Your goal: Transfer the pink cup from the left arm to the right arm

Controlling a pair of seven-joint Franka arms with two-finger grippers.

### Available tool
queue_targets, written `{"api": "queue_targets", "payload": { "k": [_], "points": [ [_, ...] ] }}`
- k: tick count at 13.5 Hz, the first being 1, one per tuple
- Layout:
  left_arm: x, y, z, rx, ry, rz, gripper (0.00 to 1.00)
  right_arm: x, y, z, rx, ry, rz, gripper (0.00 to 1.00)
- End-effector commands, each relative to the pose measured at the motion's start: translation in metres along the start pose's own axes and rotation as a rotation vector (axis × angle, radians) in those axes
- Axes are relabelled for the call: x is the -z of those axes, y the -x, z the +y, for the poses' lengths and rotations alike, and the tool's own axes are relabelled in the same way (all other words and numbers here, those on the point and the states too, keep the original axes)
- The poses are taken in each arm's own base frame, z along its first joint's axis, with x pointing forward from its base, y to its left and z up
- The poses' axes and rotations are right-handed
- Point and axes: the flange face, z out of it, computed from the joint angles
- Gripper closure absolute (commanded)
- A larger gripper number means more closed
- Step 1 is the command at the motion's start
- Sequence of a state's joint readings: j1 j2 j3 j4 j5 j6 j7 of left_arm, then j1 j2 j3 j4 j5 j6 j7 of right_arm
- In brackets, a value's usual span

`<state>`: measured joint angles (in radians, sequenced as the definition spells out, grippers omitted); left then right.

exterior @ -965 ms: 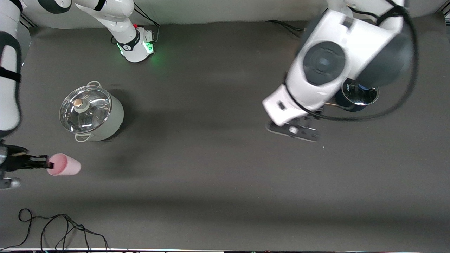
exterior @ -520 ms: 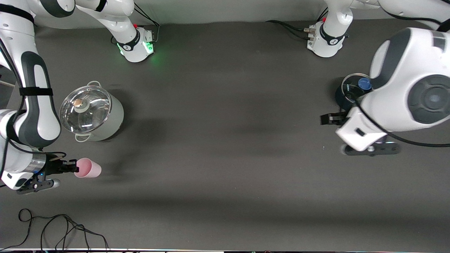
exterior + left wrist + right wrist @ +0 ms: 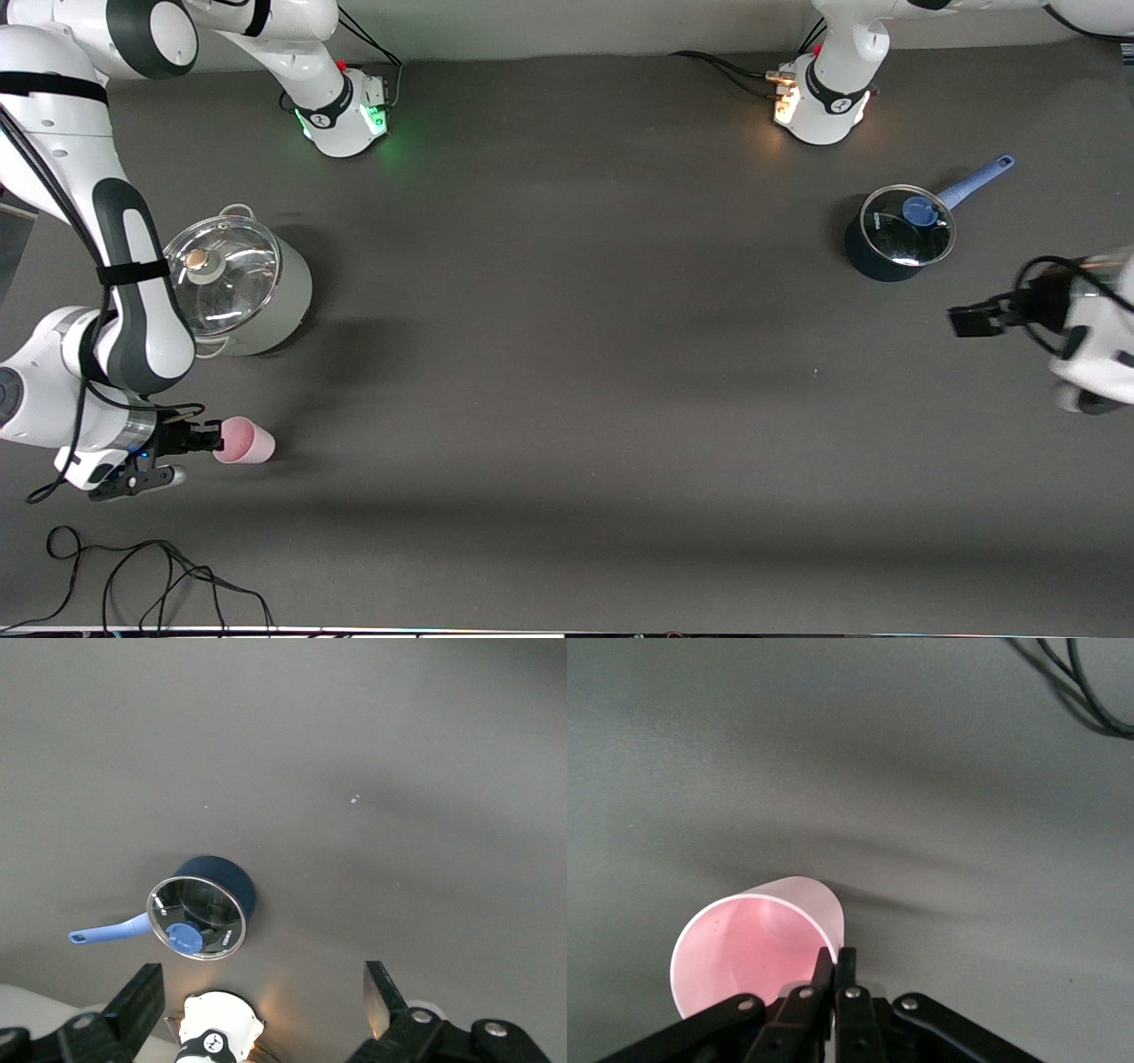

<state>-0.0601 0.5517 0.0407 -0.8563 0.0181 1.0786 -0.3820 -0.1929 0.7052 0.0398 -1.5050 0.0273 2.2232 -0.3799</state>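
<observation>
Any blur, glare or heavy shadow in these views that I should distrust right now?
Front view: the left end effector is smeared by motion; the steel pot's glass lid throws reflections. Left wrist view: lamp glow at the arm base. Right wrist view: sharp; the pink cup casts a soft shadow.

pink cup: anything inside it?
Empty. The right wrist view looks into the pink cup: bare pink wall, nothing inside. The right gripper pinches its rim.

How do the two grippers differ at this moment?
The right gripper is shut on the pink cup's rim, low near the grey pot; the left gripper is open and empty. The right gripper is over its own end of the table; the left is over the other end, near the blue saucepan. Both have black fingers.
</observation>
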Motion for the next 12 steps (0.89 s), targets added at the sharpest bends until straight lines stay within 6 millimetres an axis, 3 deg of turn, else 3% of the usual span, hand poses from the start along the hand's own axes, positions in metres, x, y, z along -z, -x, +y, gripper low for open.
{"api": "queue_targets", "payload": {
  "k": [1, 2, 3, 5, 6, 7, 9, 12],
  "points": [
    [0.005, -0.003, -0.024, 0.034, 0.078, -0.020, 0.00, -0.011, -0.007, -0.003, 0.019, 0.018, 0.023, 1.00],
    [0.010, -0.003, -0.030, 0.023, 0.120, -0.017, 0.00, -0.010, -0.008, -0.003, 0.025, 0.019, 0.024, 0.93],
    [0.015, 0.000, -0.033, -0.003, 0.133, -0.011, 0.00, -0.011, -0.007, -0.003, 0.030, 0.018, 0.020, 0.75],
    [0.027, 0.010, -0.043, -0.163, 0.134, 0.023, 0.00, -0.007, -0.006, 0.001, 0.023, 0.018, 0.023, 0.51],
    [0.027, 0.008, -0.048, -0.294, 0.123, 0.035, 0.00, -0.006, -0.005, 0.003, 0.020, 0.019, 0.025, 0.31],
    [0.026, 0.004, -0.053, -0.431, 0.103, 0.055, 0.00, -0.002, -0.005, 0.004, 0.015, 0.020, 0.026, 0.03],
    [0.030, -0.001, -0.056, -0.527, 0.085, 0.105, 0.00, 0.004, -0.005, 0.005, 0.013, 0.022, 0.027, 0.02],
    [0.026, 0.001, -0.066, -0.429, 0.100, 0.089, 0.00, 0.031, -0.004, -0.001, 0.013, 0.015, 0.003, 0.01]
  ]
}}
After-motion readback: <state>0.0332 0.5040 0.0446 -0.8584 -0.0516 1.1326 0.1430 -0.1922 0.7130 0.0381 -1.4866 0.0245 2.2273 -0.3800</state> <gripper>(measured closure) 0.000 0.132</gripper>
